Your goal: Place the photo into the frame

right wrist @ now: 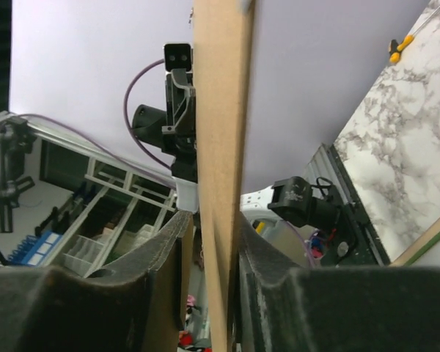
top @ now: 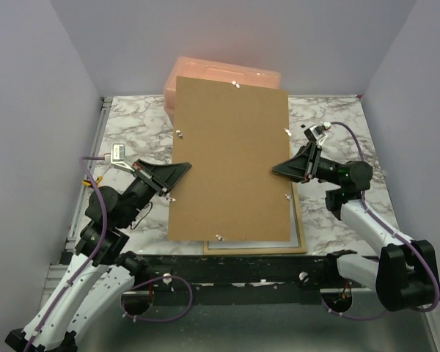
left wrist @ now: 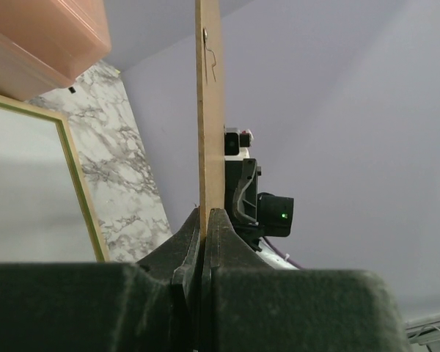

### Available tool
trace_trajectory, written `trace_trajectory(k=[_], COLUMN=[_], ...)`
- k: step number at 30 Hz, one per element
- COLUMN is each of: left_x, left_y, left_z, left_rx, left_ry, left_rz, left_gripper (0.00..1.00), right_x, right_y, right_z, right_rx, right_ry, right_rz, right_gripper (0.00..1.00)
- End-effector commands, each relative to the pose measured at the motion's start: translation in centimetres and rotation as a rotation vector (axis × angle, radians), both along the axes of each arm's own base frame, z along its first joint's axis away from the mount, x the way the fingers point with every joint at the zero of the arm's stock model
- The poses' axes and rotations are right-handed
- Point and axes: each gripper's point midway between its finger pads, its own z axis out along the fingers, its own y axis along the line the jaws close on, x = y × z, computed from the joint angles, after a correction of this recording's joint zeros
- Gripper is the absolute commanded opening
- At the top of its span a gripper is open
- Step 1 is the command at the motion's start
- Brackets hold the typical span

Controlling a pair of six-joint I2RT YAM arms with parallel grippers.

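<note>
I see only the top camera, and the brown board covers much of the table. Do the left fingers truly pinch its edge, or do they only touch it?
Observer: They pinch it. In the left wrist view the left fingers are closed tight on the edge of the brown board, with no gap on either side.
Operator: Thank you. What lies under the board?
Observer: The frame lies flat on the marble table, its green edge around a pale grey surface. Whether that surface is the photo, I cannot tell.
</note>
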Motion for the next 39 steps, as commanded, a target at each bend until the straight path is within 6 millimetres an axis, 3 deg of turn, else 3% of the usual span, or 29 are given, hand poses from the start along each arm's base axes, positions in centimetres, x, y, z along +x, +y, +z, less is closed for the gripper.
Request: trace_trajectory(k=[1, 5, 6, 7, 10, 11, 13, 24, 32, 39], left_x=[0.7, 0.9, 0.9, 0.9, 1.1, 1.2, 1.4, 1.9, 2.4, 1.3], left_y=[-0.5, -0.7, -0.6, -0.6, 0.0, 0.4, 1.2, 4.8, 5.6, 7.0], left_z=[-1.5, -1.8, -1.9, -2.0, -2.2, -2.5, -2.9, -4.4, -5.8, -8.3], left_rx=[0.039, 0.048, 0.052, 0.060, 0.095, 0.116, 0.166, 0.413, 0.578, 0.731], left_ry=[0.016, 0.025, 0.027, 0.026, 0.030, 0.046, 0.069, 0.088, 0.125, 0.230], left_rz=[-0.008, -0.014, -0.013, -0.010, 0.021, 0.043, 0.088, 0.243, 0.256, 0.243], left_gripper=[0.00, 0.00, 0.06, 0.16, 0.70, 0.83, 0.98, 0.98, 0.99, 0.98], right_x=[-1.5, -1.3, -1.1, -1.0, -0.3, -0.1, 0.1, -0.5, -0.6, 0.0], right_y=[0.1, 0.2, 0.2, 0.3, 0.3, 0.3, 0.3, 0.2, 0.2, 0.2], right_z=[1.3, 0.9, 0.6, 0.2, -1.2, -1.9, -2.8, -5.0, -4.6, -4.1], right_rx=[0.005, -0.016, -0.026, -0.038, -0.084, -0.104, -0.129, -0.156, -0.151, -0.141], right_ry=[-0.085, -0.079, -0.071, -0.068, -0.031, -0.011, 0.009, 0.045, 0.037, 0.035], right_rz=[0.054, 0.050, 0.046, 0.041, 0.015, 0.005, -0.009, -0.010, -0.009, -0.029], right_gripper=[0.25, 0.06, 0.03, 0.01, 0.01, 0.01, 0.01, 0.01, 0.00, 0.00])
